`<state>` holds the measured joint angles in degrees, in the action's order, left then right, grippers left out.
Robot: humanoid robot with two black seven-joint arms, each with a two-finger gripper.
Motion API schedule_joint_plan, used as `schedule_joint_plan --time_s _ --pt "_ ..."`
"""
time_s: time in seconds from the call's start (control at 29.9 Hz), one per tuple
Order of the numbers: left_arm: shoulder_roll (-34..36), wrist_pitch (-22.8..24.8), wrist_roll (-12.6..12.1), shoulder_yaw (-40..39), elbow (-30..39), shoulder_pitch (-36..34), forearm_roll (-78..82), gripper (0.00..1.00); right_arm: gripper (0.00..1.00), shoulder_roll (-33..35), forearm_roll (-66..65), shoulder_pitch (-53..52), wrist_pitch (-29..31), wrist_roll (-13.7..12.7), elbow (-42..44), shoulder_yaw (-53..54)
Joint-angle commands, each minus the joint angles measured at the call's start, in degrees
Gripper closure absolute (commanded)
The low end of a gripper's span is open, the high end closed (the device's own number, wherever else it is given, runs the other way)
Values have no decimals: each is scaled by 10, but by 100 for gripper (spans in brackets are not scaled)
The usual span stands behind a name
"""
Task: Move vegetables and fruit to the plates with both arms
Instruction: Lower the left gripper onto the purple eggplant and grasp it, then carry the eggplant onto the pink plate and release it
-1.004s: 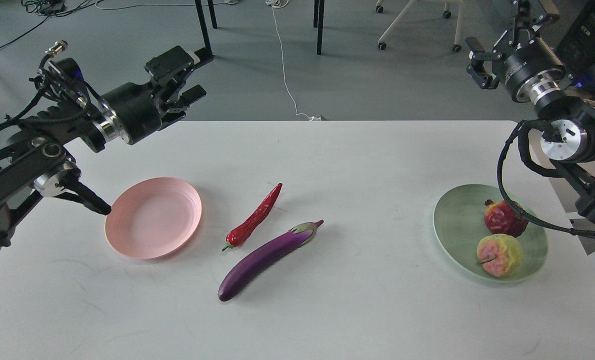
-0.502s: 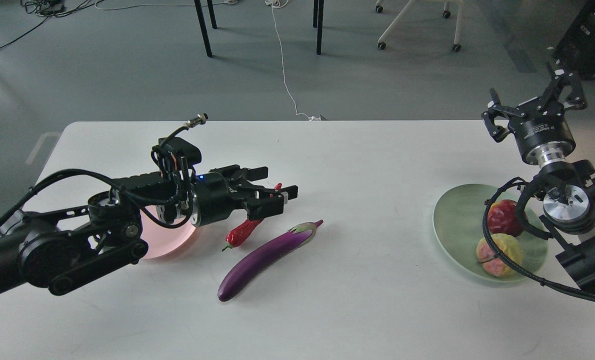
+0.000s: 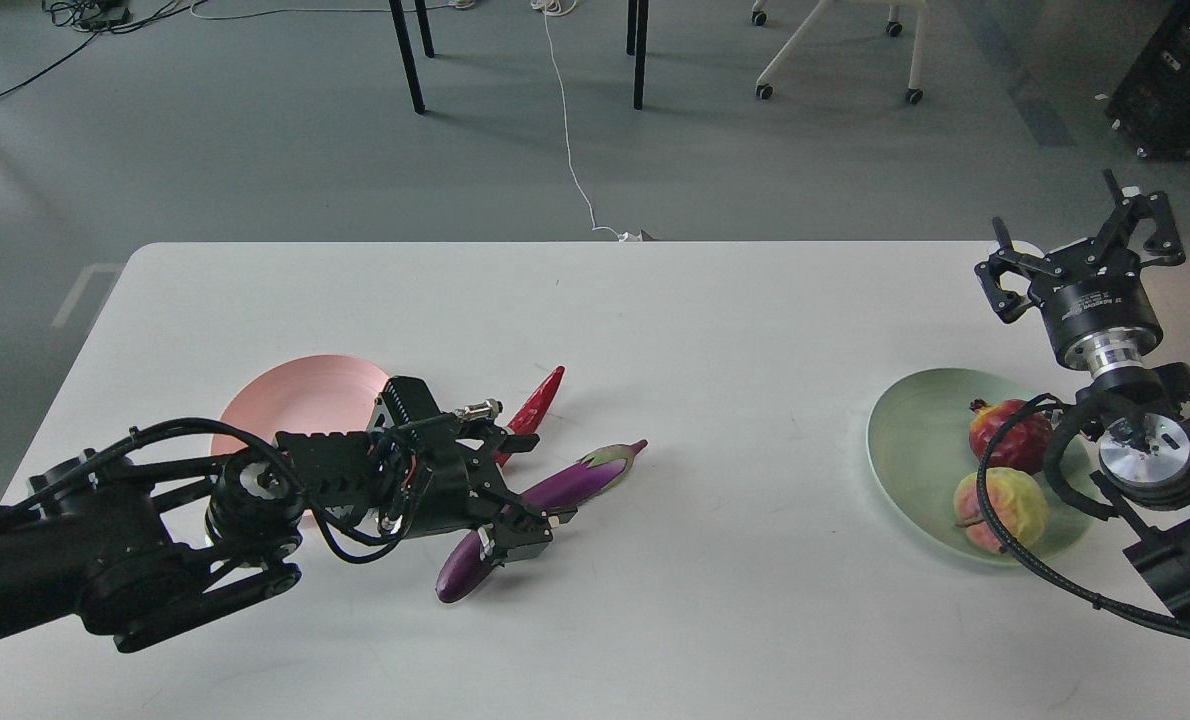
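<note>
The purple eggplant [image 3: 583,476] lies slantwise at the table's middle. My left gripper [image 3: 515,490] is open and low over its lower half, one finger on each side. The red chili [image 3: 545,390] lies just behind it, and my gripper hides its near end. My left arm covers the near part of the pink plate [image 3: 295,398], whose visible part holds nothing. The green plate [image 3: 910,440] at the right holds the dark red pomegranate [image 3: 1003,436] and the yellow-green, pink-tinged fruit [image 3: 1007,505]. My right gripper [image 3: 1077,245] is open and empty, raised behind that plate near the table's far right corner.
My right arm's black cable [image 3: 995,520] loops over the green plate's near right part. The white table [image 3: 735,320] ends just right of the green plate. Table legs, a chair base and a white cord are on the floor beyond the far edge.
My left arm swung from high at the far left down across the pink plate and chili, and now straddles the eggplant. My right gripper dropped from the upper right to behind the green plate.
</note>
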<state>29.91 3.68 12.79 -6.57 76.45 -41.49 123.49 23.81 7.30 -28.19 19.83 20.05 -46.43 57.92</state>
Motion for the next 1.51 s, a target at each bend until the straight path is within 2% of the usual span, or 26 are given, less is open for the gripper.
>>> schedule_joint_plan --time_s 0.0,0.23,0.37,0.47,0.57,0.74,0.87,0.97,1.04,1.07,1.17,1.31,1.41,1.47 --pt "-12 1 -1 1 -3 16 15 40 1 -1 0 0 -1 0 -1 0" --pt "-8 3 -1 0 -20 17 15 88 1 -2 0 0 -4 0 0 0" --pt "14 -5 6 -30 -1 14 14 88 1 0 -1 0 -5 0 0 0" --pt "63 -7 7 -73 40 14 -34 88 1 4 -1 0 -6 0 0 0" --pt "129 -10 8 -85 55 13 -97 87 1 8 -1 1 -5 0 0 0" --pt "204 -32 37 -84 28 13 -210 87 1 7 -1 1 -5 0 0 -1" --pt "223 -36 40 -77 -36 16 -234 87 1 3 -1 1 -5 0 0 -4" --pt "219 -36 39 -65 -98 18 -231 85 1 0 -1 1 -6 1 -1 -8" --pt "214 -36 39 -55 -125 21 -232 81 1 0 -1 0 -6 0 -2 -9" --pt "212 -36 38 -53 -132 21 -232 76 1 0 -1 0 -6 1 -2 -9" --pt "203 -36 37 -41 -141 22 -231 49 1 1 -2 -3 -6 0 -2 -9" --pt "201 -36 38 -37 -140 22 -238 40 1 4 -2 -4 -6 0 -1 -9" --pt "187 -37 40 -43 -140 18 -239 28 1 4 -2 -4 -5 0 -2 -11" --pt "186 -34 41 -44 -140 13 -238 25 1 5 -3 -3 -5 0 -1 -17"
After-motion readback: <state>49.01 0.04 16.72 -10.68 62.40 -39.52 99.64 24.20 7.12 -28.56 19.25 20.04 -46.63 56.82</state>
